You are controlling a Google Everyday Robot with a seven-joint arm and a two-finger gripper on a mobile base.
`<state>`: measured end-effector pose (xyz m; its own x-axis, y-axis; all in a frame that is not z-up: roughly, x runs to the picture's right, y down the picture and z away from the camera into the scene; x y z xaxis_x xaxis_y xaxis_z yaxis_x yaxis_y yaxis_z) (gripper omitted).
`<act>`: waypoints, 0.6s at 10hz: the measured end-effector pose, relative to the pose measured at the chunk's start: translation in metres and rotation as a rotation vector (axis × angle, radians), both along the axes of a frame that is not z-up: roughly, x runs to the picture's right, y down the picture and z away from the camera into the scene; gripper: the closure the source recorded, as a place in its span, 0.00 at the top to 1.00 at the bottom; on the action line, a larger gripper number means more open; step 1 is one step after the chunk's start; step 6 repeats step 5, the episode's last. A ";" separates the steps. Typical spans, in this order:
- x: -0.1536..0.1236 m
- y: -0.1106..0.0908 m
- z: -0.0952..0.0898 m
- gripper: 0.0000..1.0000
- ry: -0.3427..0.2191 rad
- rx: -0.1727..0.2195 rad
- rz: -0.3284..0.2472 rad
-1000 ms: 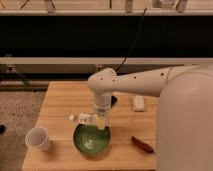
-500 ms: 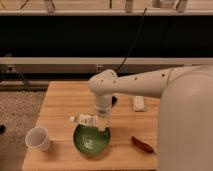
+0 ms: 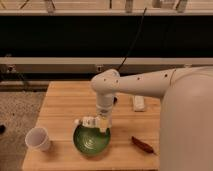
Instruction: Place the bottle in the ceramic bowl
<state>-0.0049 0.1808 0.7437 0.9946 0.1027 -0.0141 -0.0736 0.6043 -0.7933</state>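
Note:
The green ceramic bowl (image 3: 91, 140) sits near the front edge of the wooden table (image 3: 65, 102). My gripper (image 3: 103, 123) hangs from the white arm over the bowl's far rim. It is open at the small clear bottle (image 3: 87, 121). The bottle has a white cap and lies sideways, sticking out to the left just above the bowl's back edge.
A white cup (image 3: 38, 138) stands at the front left of the table. A white rectangular block (image 3: 138, 103) lies at the right behind the arm. A dark red object (image 3: 143, 145) lies at the front right. The robot's white body (image 3: 187, 125) fills the right side.
The gripper at the bottle has opened wider and barely moved. The bowl, the cup and the block have not moved.

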 end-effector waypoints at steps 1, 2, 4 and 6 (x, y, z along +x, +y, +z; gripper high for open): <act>0.000 -0.001 0.000 0.72 -0.002 0.000 0.002; 0.000 -0.002 0.000 0.69 -0.004 0.002 0.003; 0.002 -0.005 0.001 0.74 -0.006 0.004 0.003; 0.003 -0.005 0.001 0.78 -0.007 0.006 0.002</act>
